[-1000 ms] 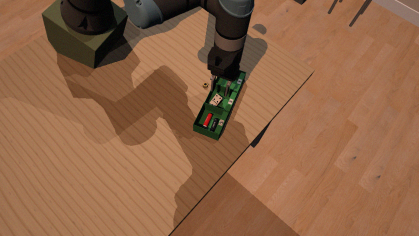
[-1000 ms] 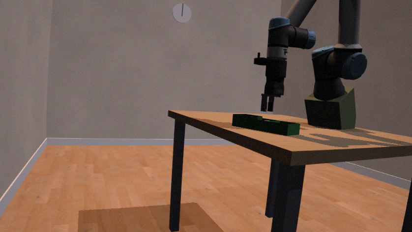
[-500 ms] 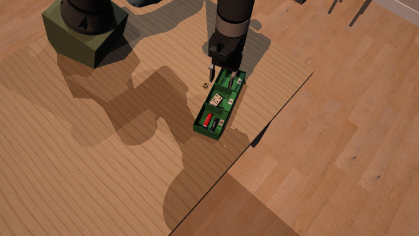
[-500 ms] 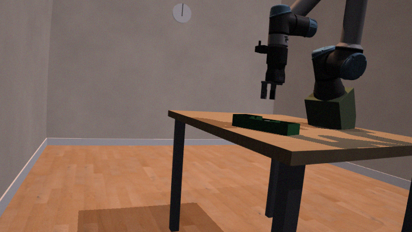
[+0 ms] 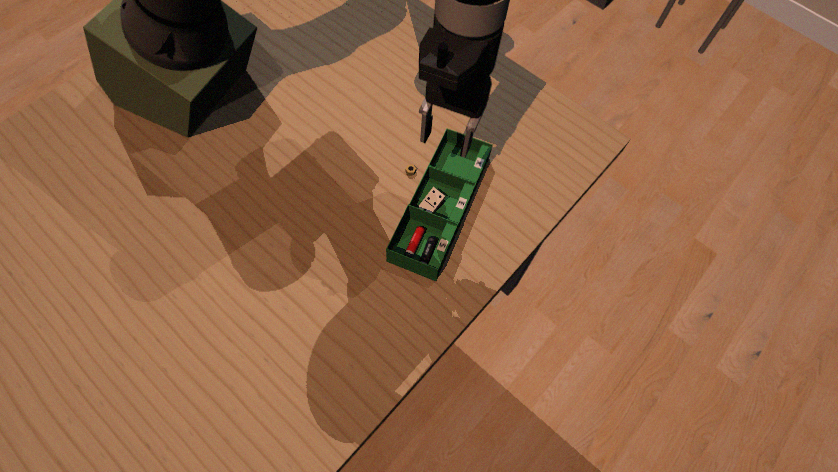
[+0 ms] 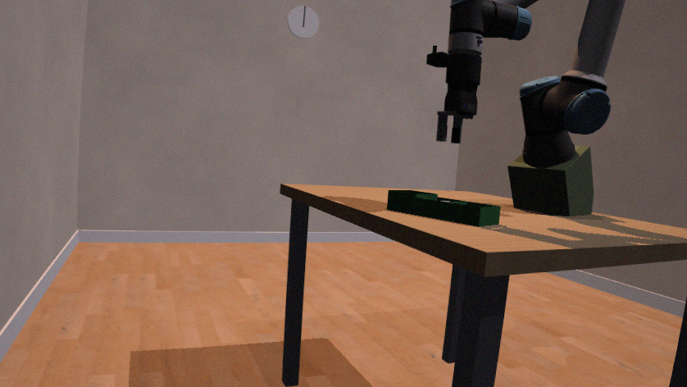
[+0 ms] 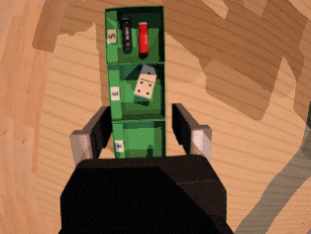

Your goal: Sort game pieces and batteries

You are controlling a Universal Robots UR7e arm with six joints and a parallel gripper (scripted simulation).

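Above the table (image 6: 529, 240) we hung with our gripper (image 5: 446, 130) high over the green bin row (image 5: 398, 249) — jaws spread wide, nothing between them. Both batteries, red (image 5: 415, 239) and black (image 5: 429, 247), lay in the compartment marked S; the domino (image 5: 432, 199) lay flat in the one marked E. A small brass nut (image 5: 411, 170) sat on the wood just beside the bins — ours to leave alone. We judged the sorting done, so doing this step well meant holding clear, steady, and touching nothing.
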